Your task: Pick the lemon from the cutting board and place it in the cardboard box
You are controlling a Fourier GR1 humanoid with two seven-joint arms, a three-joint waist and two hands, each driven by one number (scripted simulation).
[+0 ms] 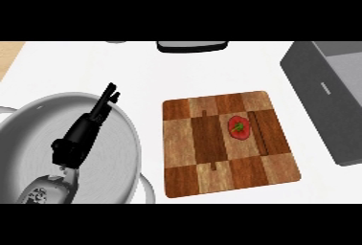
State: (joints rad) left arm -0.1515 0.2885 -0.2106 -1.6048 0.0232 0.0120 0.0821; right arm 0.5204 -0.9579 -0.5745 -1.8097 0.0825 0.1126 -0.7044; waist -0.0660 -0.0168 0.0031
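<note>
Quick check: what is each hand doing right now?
Left hand: open, fingers straight, holding nothing, over the grey bowl.
Right hand: not in view.

Single head view, looking steeply down on the white counter (212, 72), cutting board (230, 143) central, fairly near.

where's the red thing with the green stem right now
In the head view, the red fruit lies on the right half of the wooden cutting board, right of centre, between the left hand and the grey box.
</note>
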